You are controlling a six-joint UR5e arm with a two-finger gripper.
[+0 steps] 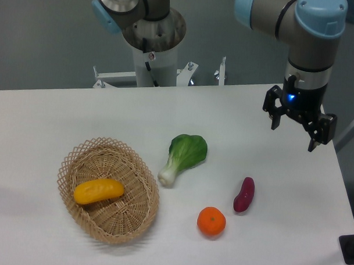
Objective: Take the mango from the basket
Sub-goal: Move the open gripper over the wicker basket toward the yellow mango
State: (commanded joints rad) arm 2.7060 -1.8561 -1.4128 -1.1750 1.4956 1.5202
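Left side: basket [141, 183] sits on the table [43, 122], mango [98, 191] lying flat inside it, toward the left half, long axis roughly left-right with a slight tilt. Nothing on top of it, nothing touching it but the wicker. Looks like an easy top-down grab across the short axis; the rim is low, so I doubt it blocks the fingers.

Centre: bok choy [184, 156] just right of the basket, not touching. Orange [211, 221] and sweet potato [244, 195] further right, near each other but apart. All three are distractors, well clear of the mango.

Right: gripper [295, 127] hangs above the table's far right edge, well apart from the basket. Fingers are spread, nothing between them. I read that as a ready pose with the approach not started.

My call: the task is at zero progress. Next I need a long traverse left over the produce, then a descent onto the mango.
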